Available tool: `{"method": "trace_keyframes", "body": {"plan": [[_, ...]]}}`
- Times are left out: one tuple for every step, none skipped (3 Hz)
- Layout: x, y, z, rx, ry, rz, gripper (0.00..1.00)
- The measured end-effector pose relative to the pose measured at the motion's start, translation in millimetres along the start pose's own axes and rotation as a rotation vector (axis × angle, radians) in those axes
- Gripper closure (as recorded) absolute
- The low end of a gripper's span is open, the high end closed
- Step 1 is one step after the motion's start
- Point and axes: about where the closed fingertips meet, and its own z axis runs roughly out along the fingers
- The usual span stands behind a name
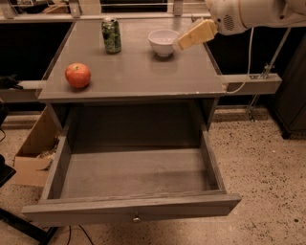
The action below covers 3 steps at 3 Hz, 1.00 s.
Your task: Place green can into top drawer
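End effector [181, 43] beside bowl [162, 41]; arm [251, 13] cut off top-right.

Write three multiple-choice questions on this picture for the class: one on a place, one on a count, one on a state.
1. Where does the green can stand?
A. on the floor
B. on the table, left of the white bowl
C. on a chair

2. How many things stand on the table?
A. one
B. three
C. five

3. How is the drawer?
A. shut
B. open and full
C. open and empty

Answers:
1 B: the can stands at the table's back, and the bowl is between it and the claw, which hovers beside the bowl.
2 B: can, bowl and apple.
3 C: it is pulled out and its bare floor shows.
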Motion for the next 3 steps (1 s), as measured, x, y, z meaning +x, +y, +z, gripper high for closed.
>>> {"method": "trace_keyframes", "body": {"plan": [[0.0, 0.0, 0.0, 0.000, 0.000, 0.000, 0.00], [0.6, -8.0, 26.1, -0.015, -0.050, -0.003, 0.00], [-0.6, -27.8, 93.7, -0.028, -0.153, 0.033, 0.00]]}}
